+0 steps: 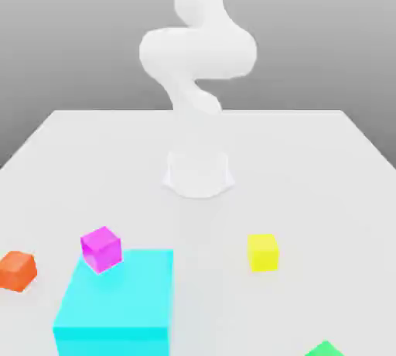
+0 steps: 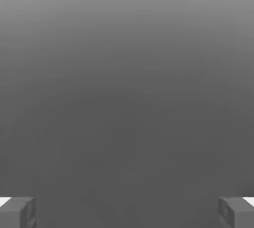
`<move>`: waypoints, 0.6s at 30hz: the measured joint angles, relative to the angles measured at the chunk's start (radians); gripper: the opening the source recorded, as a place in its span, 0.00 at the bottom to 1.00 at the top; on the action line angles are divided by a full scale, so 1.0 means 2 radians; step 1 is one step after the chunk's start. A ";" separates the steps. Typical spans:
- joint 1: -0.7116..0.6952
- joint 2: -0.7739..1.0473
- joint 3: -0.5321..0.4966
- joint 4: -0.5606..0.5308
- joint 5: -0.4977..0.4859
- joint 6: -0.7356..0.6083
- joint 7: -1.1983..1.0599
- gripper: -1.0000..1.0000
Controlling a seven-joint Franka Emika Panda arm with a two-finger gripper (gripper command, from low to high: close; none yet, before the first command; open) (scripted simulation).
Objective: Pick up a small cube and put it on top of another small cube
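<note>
The small orange-red cube (image 1: 17, 270) sits on the white table (image 1: 309, 161) near its front edge, at the exterior view's left. A small yellow cube (image 1: 263, 252) lies to the right of the middle. A small magenta cube (image 1: 101, 248) rests at the back left corner of the big cyan block (image 1: 116, 304). In the hand view my gripper (image 2: 127, 212) is open, its grey fingertips (image 2: 17, 212) far apart with nothing between them, facing plain grey background. The white arm (image 1: 197, 53) rises from its base (image 1: 199, 172) and leaves the picture at the top.
The corner of a green object (image 1: 325, 349) pokes in at the front right edge of the exterior view. The cyan block stands between the orange-red and yellow cubes, near the front.
</note>
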 joint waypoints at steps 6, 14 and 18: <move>-0.079 0.112 -0.004 -0.020 -0.009 0.046 0.122 0.50; -0.160 0.257 -0.031 -0.046 -0.019 0.106 0.280 0.50; -0.199 0.329 -0.054 -0.059 -0.013 0.137 0.350 0.50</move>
